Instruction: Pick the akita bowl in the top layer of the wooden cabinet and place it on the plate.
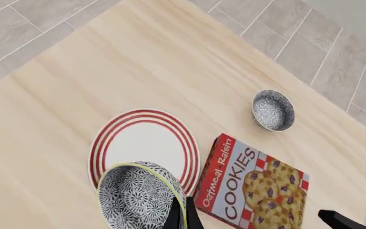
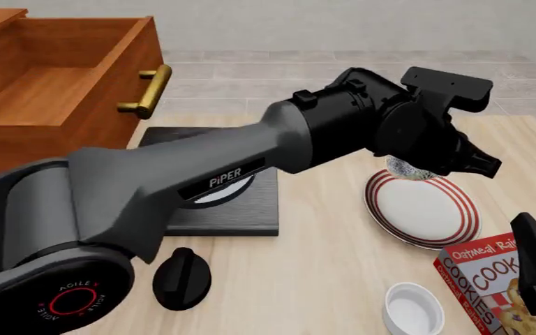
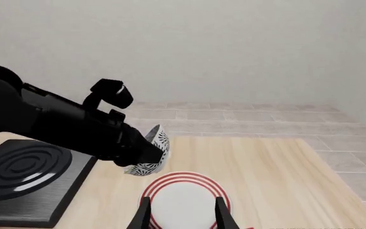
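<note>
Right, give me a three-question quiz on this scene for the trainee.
1. True or false: the top layer of the wooden cabinet stands open.
2. Which gripper holds the akita bowl? A left, B right, C neither.
3. What printed box lies beside the plate?

Key:
1. True.
2. A: the left gripper pinches its rim.
3. The cookies box.
</note>
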Robot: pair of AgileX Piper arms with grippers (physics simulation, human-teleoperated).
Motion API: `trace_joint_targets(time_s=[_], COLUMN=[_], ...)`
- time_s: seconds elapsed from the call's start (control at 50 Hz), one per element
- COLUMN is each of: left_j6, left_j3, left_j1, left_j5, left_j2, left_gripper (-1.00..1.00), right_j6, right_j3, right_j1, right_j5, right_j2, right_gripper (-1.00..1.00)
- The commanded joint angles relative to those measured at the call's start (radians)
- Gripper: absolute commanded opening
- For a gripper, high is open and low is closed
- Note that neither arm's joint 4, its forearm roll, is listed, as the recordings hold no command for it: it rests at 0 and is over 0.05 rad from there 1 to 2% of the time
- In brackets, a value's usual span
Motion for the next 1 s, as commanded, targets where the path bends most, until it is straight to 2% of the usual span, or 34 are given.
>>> trace_joint_targets(time_s=[0.02, 0.42, 0.7, 0.92, 1.0], left_j6=[-0.013, -0.020, -0.007, 0.055, 0.080], left_j3=[-0.038, -0.131, -0.146, -0.271, -0.344], left_j1=[0.014, 0.037, 0.019, 0.015, 0.019], left_j5=[-0.010, 0.013, 0.014, 0.097, 0.140], left_j2=[0.060, 0.165, 0.206, 0.285, 0.334], left_gripper=[-1.00, -1.00, -1.00, -1.00, -1.00], right_j6=[0.005, 0.002, 0.007, 0.008, 0.009], right_j3=[0.001, 0.006, 0.007, 0.007, 0.007], right_j1=[-0.001, 0.002, 0.001, 0.002, 0.002], right_j5=[0.003, 0.000, 0.002, 0.001, 0.002], right_j2=[0.000, 0.000, 0.000, 0.000, 0.000], right_gripper=[1.00, 1.00, 1.00, 1.00, 1.00])
